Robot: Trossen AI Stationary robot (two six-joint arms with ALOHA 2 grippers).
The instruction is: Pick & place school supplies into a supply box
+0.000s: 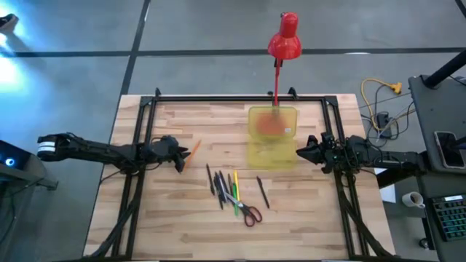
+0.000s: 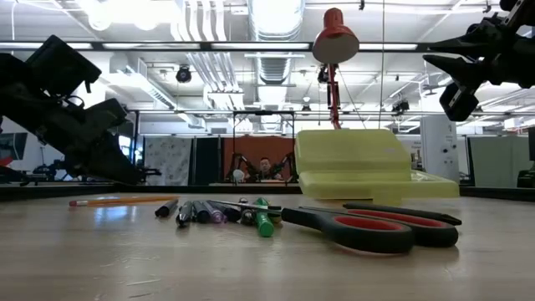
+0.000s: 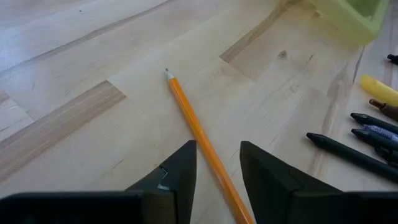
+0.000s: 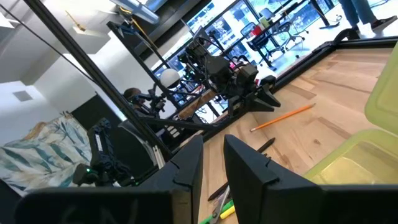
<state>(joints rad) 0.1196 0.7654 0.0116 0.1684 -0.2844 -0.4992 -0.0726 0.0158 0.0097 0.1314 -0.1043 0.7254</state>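
Note:
An orange pencil lies flat on the table, also seen in the high view. My left gripper is open just above it, one finger on either side of its blunt end, touching nothing; it hangs left of the pens. Several dark, green and yellow pens, red-handled scissors and a single dark pen lie mid-table. The yellow-green supply box stands open at the far side. My right gripper hovers beside the box's right edge, held high, slightly open.
A red desk lamp stands behind the box, its base showing through the translucent lid. A black frame borders the table. Bare wood lies near the front edge and between the pencil and the box.

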